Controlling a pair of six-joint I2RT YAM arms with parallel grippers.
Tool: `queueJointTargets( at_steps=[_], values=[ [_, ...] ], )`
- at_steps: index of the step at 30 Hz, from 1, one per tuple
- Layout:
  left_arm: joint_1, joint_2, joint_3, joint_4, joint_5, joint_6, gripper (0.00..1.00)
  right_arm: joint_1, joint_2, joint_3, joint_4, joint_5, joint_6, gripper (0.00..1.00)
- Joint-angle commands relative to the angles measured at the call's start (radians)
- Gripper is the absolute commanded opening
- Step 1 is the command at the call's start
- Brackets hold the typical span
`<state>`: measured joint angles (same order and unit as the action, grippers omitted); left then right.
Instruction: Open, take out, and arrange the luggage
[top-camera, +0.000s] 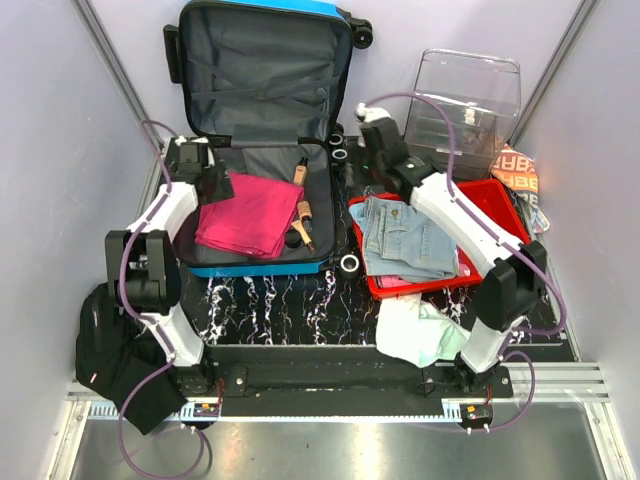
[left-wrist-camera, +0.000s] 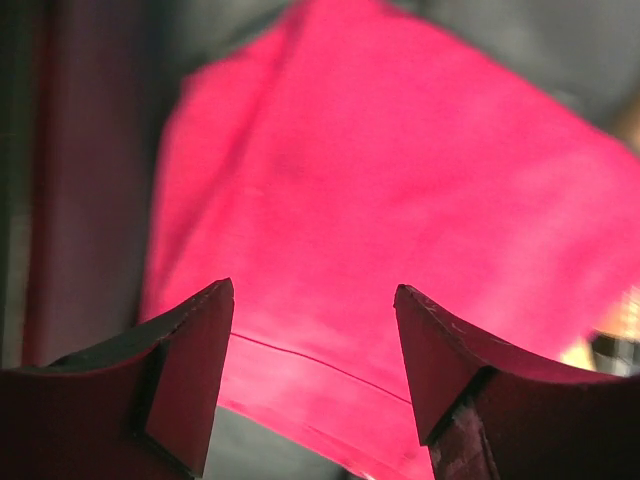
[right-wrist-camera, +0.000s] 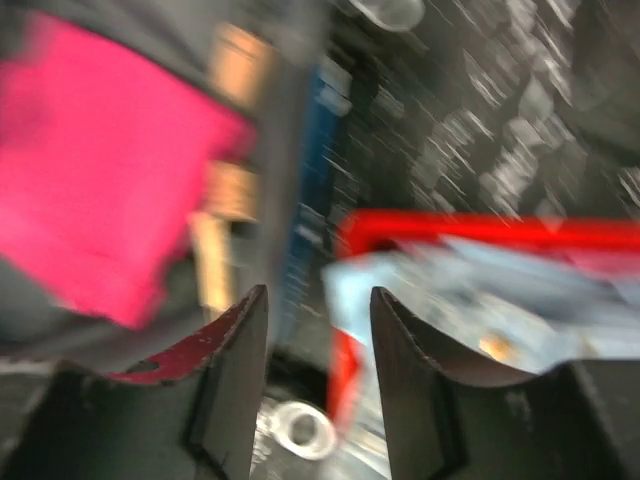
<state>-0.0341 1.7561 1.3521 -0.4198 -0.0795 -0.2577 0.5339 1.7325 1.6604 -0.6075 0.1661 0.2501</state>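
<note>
The blue suitcase (top-camera: 335, 80) lies open on the table, lid up at the back, dark grey lining showing. In its lower half lie a folded pink cloth (top-camera: 250, 215), tan make-up bottles, a tube and a small black round thing (top-camera: 293, 239). My left gripper (top-camera: 222, 180) is open over the pink cloth's far left corner; the cloth (left-wrist-camera: 400, 200) fills the left wrist view between the fingers (left-wrist-camera: 195, 350). My right gripper (top-camera: 366, 120) is open and empty above the gap between the suitcase and the red tray; its view is blurred and shows the suitcase's blue edge (right-wrist-camera: 310, 200).
A red tray (top-camera: 500, 205) holding folded jeans (top-camera: 405, 240) sits right of the suitcase. A clear plastic drawer box (top-camera: 470, 100) stands at the back right. A pale green garment (top-camera: 420, 330) lies front right, a black garment (top-camera: 110, 350) front left. Small rings (top-camera: 350, 263) lie on the marble top.
</note>
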Motion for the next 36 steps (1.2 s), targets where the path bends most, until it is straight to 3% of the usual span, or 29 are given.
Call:
queueJointTargets(
  at_steps=[1, 7, 16, 28, 36],
  values=[
    [0.074, 0.052, 0.005, 0.067, 0.035, 0.018, 0.71, 0.129, 0.154, 0.146, 0.069, -0.003, 0.003, 0.53],
    [0.109, 0.177, 0.087, 0.01, 0.075, 0.04, 0.82, 0.225, 0.418, 0.436, 0.032, -0.112, 0.072, 0.61],
    [0.12, 0.296, 0.153, -0.03, 0.197, 0.063, 0.83, 0.241, 0.761, 0.765, -0.1, -0.112, 0.143, 0.64],
    [0.115, 0.399, 0.222, -0.073, 0.409, 0.081, 0.73, 0.239, 0.901, 0.848, -0.176, -0.048, 0.158, 0.68],
    [0.108, 0.378, 0.183, -0.073, 0.553, 0.083, 0.49, 0.241, 1.012, 0.963, -0.23, -0.112, 0.175, 0.69]
  ],
)
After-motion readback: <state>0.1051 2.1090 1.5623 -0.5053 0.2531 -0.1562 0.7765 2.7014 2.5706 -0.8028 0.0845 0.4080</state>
